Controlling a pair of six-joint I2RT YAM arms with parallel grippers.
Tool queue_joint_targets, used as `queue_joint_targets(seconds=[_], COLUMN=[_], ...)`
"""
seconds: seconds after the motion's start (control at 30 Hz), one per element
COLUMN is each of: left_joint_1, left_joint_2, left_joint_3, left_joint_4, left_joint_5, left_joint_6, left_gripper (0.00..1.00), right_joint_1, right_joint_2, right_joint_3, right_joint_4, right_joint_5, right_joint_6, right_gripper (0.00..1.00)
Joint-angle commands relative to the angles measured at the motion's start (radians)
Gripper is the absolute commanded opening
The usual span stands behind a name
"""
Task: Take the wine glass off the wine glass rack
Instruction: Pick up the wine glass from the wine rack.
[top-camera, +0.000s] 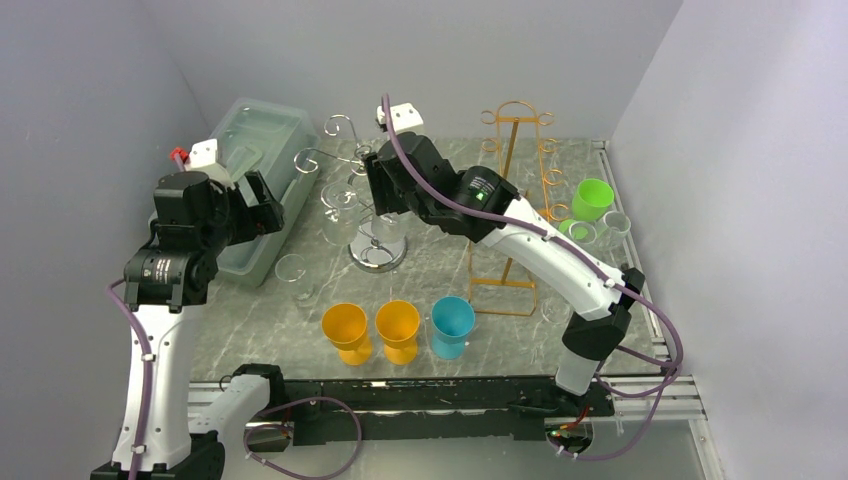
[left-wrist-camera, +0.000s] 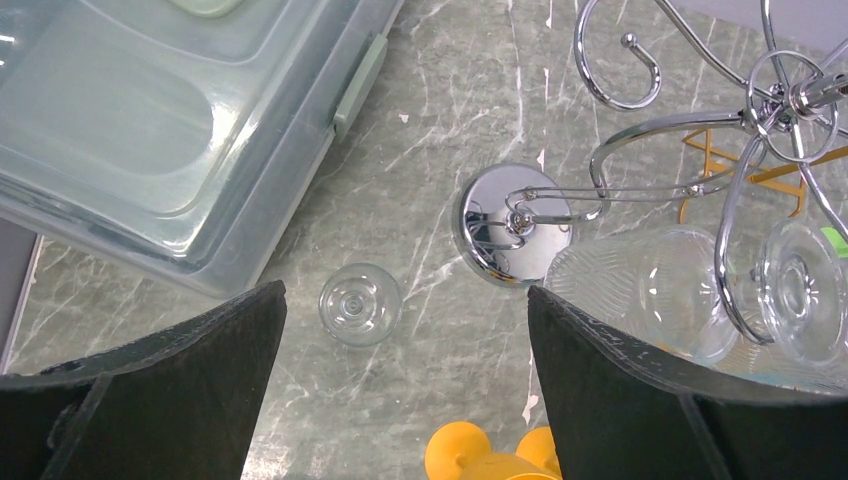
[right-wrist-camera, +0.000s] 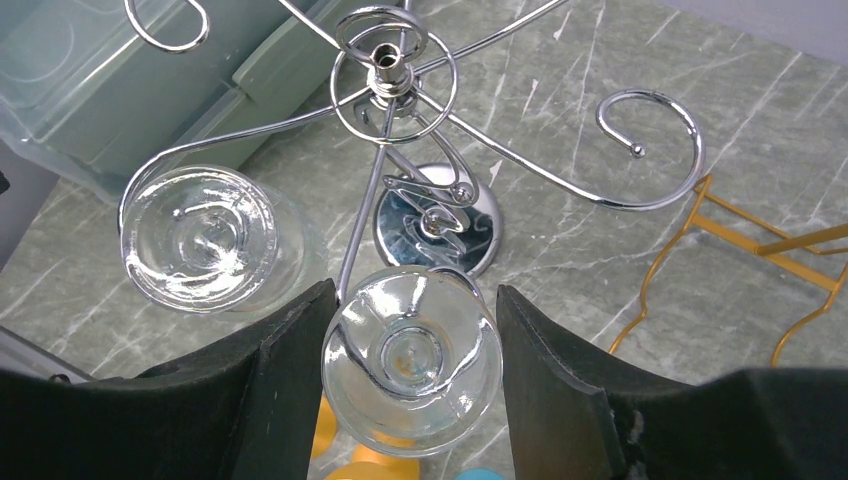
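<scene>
We had the right gripper (right-wrist-camera: 412, 295) clamped on the bowl of the clear upside-down wine glass (right-wrist-camera: 410, 360), which hung from an arm of the chrome wire wine glass rack (right-wrist-camera: 390, 75), above its round base. The left gripper (left-wrist-camera: 405, 300) stood wide apart and empty over the grey marbled table (left-wrist-camera: 440, 100), left of that rack.

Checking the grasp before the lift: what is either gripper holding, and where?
Right gripper seems shut on the hanging glass, apparently across its bowl, under the foot; left gripper holds nothing.
</scene>
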Motion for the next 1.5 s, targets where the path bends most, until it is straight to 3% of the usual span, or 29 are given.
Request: queue_joint_targets(seconds=[0.0,1.47], left_joint_1=[0.005,0.005], left_joint_2=[-0.029,-0.028], left_joint_3=[-0.011,0.009], left_joint_4=[0.052,0.081], left_joint_5=[0.041,0.115], left_joint_6=[0.005,0.021], left_gripper=[0.96,0.96], right_joint_1=[0.01,0.025], right_joint_2=[-0.061,-0.015], right_joint_3=[0.003,0.072], right_joint_4=[0.091,0.106], right_joint_5=[-0.015,-0.012], right_joint_6=[-0.021,-0.074], right_gripper=[0.34,0.32])
